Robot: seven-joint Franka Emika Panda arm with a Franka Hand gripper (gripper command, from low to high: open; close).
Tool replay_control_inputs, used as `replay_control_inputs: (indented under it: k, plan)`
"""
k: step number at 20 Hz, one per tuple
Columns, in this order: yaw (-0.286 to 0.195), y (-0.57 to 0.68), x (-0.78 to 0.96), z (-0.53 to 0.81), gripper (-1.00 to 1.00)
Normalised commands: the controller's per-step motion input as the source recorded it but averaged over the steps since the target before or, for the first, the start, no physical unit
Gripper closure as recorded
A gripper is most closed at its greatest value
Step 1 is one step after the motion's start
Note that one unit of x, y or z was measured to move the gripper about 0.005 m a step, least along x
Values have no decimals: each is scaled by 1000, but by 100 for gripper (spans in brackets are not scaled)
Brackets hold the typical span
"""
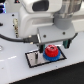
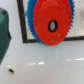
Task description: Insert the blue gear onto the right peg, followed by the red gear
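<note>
We see the red gear stacked on the blue gear near the plate edge, our gripper close above, its jaw spread wide.

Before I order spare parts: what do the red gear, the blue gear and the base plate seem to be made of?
The red gear looks like moulded plastic: even bright colour, matte with a soft sheen. The blue gear under it looks the same, its teeth showing around the red rim. The base plate is grey with a black edge, possibly metal or plastic; the pictures are too blurred to tell.
</note>
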Motion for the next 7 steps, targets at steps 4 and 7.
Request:
replay_control_inputs:
  k: [4, 7]
  plan:
    - [0, -23, 44, 0, -100]
    - [0, -18, 21, 0, -100]
